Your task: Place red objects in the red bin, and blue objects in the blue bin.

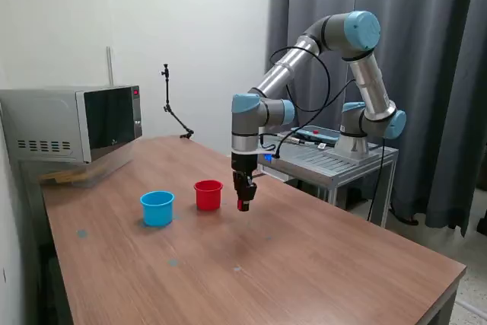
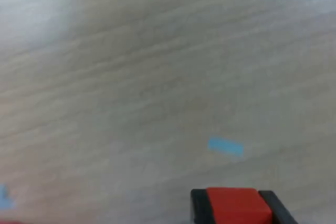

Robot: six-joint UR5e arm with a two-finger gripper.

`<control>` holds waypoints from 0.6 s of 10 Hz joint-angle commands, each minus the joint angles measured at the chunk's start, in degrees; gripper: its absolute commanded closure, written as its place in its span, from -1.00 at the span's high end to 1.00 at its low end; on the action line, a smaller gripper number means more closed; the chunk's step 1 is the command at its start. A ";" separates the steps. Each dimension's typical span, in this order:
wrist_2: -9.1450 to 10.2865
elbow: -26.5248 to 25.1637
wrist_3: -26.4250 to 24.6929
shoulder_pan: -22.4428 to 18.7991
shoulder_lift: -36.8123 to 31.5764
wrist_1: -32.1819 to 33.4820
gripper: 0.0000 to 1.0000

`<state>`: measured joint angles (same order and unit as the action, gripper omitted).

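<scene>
My gripper [image 1: 243,202] is shut on a small red cube [image 1: 242,205] and holds it just above the table, a little to the exterior view's right of the red cup [image 1: 208,194]. The wrist view shows the red cube [image 2: 239,206] clamped between the two black fingers [image 2: 198,205]. The light blue cup [image 1: 157,208] stands on the table to the exterior view's left of the red cup. No other red cube and no dark blue cube shows in either view.
A microwave [image 1: 72,123] stands at the table's far corner at the exterior view's left. A metal cart [image 1: 335,159] holds the arm's base behind the table. Small blue tape marks [image 2: 226,146] lie on the wooden table [image 1: 304,264].
</scene>
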<state>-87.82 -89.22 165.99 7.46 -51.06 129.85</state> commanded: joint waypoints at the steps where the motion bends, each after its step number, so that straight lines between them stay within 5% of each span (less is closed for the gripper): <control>1: -0.51 0.54 -2.57 1.06 -2.72 -0.12 -1.00; 4: -0.51 0.28 -3.65 3.08 -3.08 -2.04 -1.00; 6: -2.16 0.28 -7.14 4.39 -3.87 -3.90 -1.00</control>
<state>-88.94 -88.91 161.13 10.75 -54.40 127.07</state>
